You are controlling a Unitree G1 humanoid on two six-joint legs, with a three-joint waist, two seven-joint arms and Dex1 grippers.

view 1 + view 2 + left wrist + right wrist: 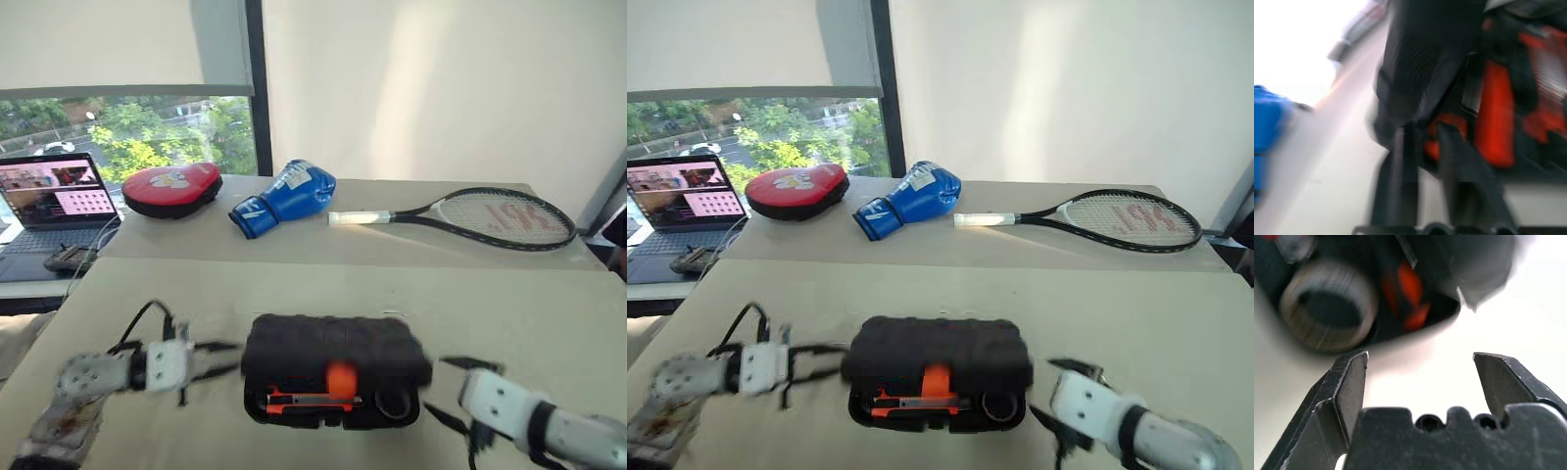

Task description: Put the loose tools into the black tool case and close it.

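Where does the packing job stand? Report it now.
Done: orange-handled tools and the tape roll sit inside the black tool case; no loose tools show on the table. In hand: nothing; the right tool is open and empty beside the case. Left: the lid is lowered but still gapes, so press it shut.

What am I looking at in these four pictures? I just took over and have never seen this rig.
A two-armed robot stands at a table. The two wide pictures come from its head; the close-ups come from cameras on each wrist. The left gripper and right gripper flank the black tool case, holding nothing; the right gripper's fingers are spread. The case lid is lowered but not shut, with a tape roll and orange tools showing inside. Behind lie a punch pad, boxing glove, racket and laptop.
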